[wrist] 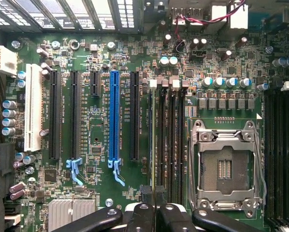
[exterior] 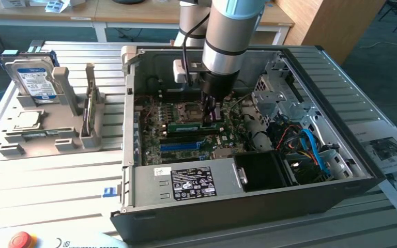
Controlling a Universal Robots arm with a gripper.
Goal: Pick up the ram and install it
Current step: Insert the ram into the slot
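The ram (exterior: 193,125) is a slim green stick standing on edge on the motherboard (exterior: 153,139) inside the open computer case (exterior: 254,206). My gripper (exterior: 210,116) reaches straight down onto it, shut on its upper edge. In the wrist view the ram (wrist: 152,135) appears edge-on as a thin line along the leftmost of the black memory slots (wrist: 171,140), beside the empty processor socket (wrist: 226,164). The black fingers (wrist: 146,212) of the gripper (wrist: 155,193) press together over it. Whether the stick is fully down in its slot I cannot tell.
A blue-labelled hard drive (exterior: 34,77) and a small silver processor chip (exterior: 27,120) sit in a grey holder at the exterior view's left. Inside the case are the power supply (exterior: 184,183), a drive cage (exterior: 281,98) and blue cables (exterior: 312,147). A blue expansion slot (wrist: 114,116) lies near the ram.
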